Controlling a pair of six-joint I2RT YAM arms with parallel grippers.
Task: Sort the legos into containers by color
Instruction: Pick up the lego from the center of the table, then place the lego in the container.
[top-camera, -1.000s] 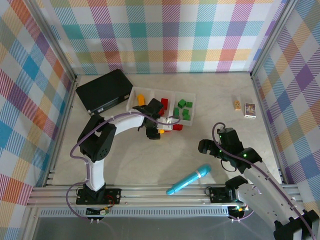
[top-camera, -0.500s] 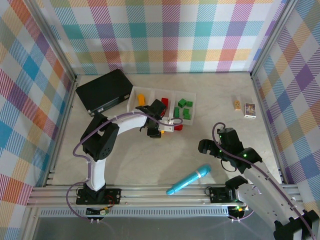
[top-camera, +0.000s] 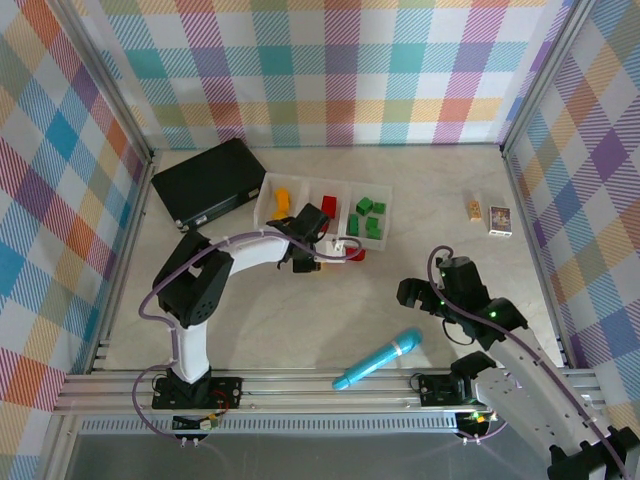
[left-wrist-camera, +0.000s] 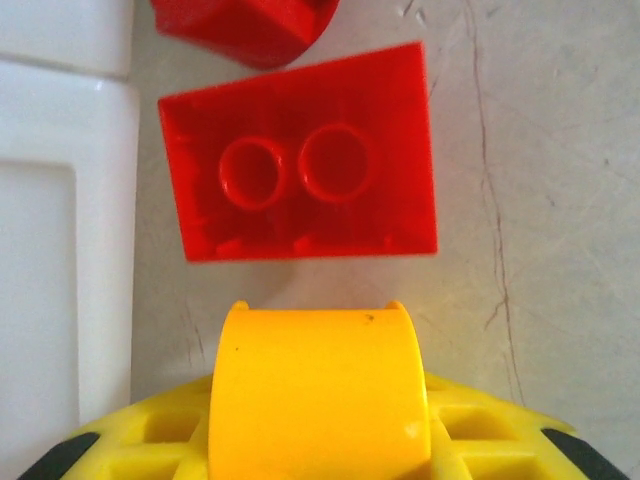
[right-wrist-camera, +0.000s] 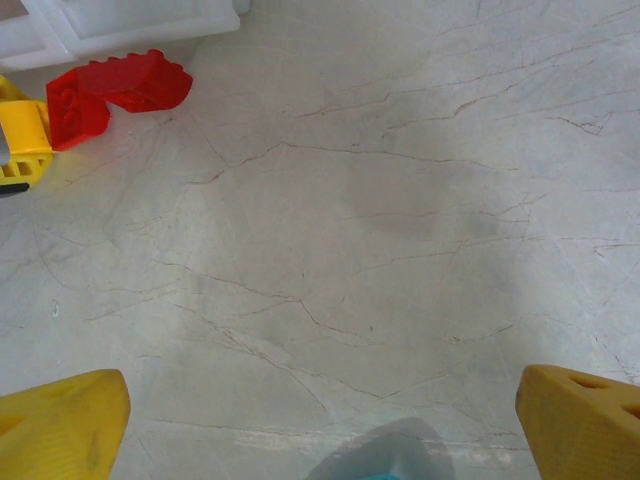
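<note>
From where I stand, the left gripper (top-camera: 322, 252) is low against the near wall of the white tray (top-camera: 266, 208), in the middle of the overhead view. Its jaws look clamped narrow on a yellow brick (left-wrist-camera: 315, 390). The right gripper (right-wrist-camera: 322, 410) hangs over bare table toward the lower right, jaws spread wide and holding nothing.

What worries me is how crowded that pick is. In the left wrist view a red brick (left-wrist-camera: 300, 180) lies just beyond the yellow one. A second red piece (left-wrist-camera: 245, 25) is at the top edge, and the tray wall runs down the left of the frame. If the gripper rises at a slant, I judge it could drag the red brick along, or clip the wall and shift the whole tray. The hold may also be shallow (yellow fingers on yellow plastic, so I can't swear how much is pinched). A slip over the wrong compartment would mix the colours.

Counting: one tray with three compartments.
- **Left compartment:** two yellow-orange bricks (top-camera: 282, 198) that I can make out.
- **Middle compartment:** about two red bricks (top-camera: 328, 207), partly under the arm.
- **Right compartment:** four or five green bricks (top-camera: 366, 215).
- **Outside the tray:** two red pieces loose on the table and one yellow in the jaws.
- **Other things:** one blue stick (top-camera: 377, 359), one black case (top-camera: 210, 180) and two small cards (top-camera: 499, 220).
</note>
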